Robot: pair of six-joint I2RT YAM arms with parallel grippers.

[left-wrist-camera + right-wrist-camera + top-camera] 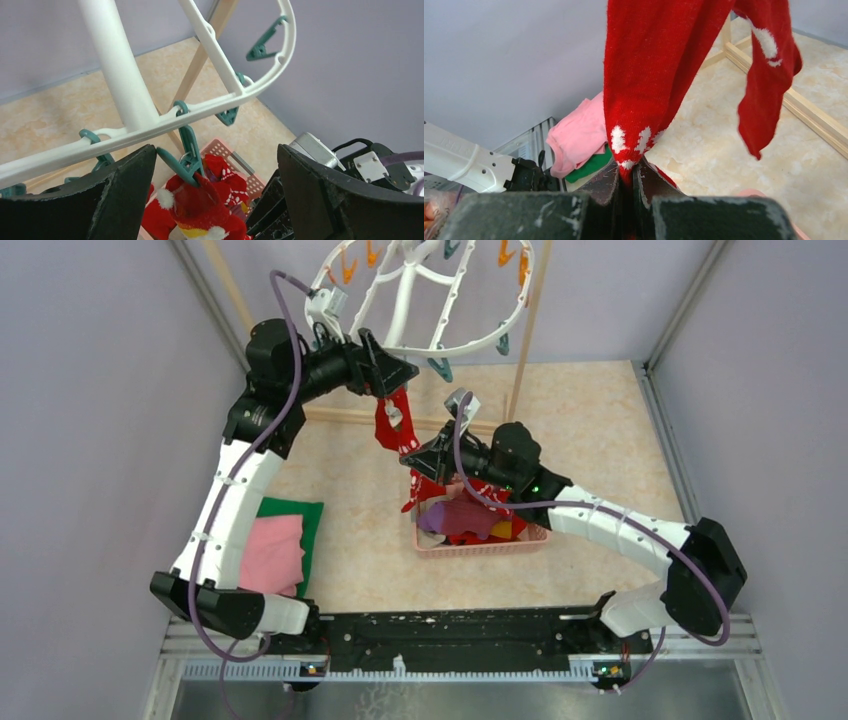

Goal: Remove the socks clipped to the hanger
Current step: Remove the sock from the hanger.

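Socks status? How many on the hanger [117, 65]? (Ana)

One loaded clip that I can see. Red sock [395, 425] with white pattern hangs from a teal clip [187, 150] on the ring's near side. Other orange and teal clips in view look bare. (Raj)

And the rest? (Ana)

Pink basket [470, 550] on the desk [600, 440], below and just in front of the hanger. Red, purple and a bit of yellow fabric piled in it. Can't read a count. (Raj)

Jaws? (Ana)

Left jaws spread wide, holding nothing, one finger on each side of that teal clip. No contact as far as I can tell. Right jaws fully closed, pinching the sock partway down, with its end hanging below the pinch. Sock runs straight up from there toward the clip. (Raj)

Right wrist view shows two red pieces? (Ana)

Yes. A second red length [769, 75] hangs free beside the held one. Can't tell if it's a mate on the same clip or the same sock doubled over. (Raj)

Progress? (Ana)

My read: near the end. Most of the load is in the basket and this clip is not yet released. What's left is to open the clip, pull the sock clear and drop it in the basket. The ring's far side is cut off in the overhead view, so I can't rule out one more there. (Raj)
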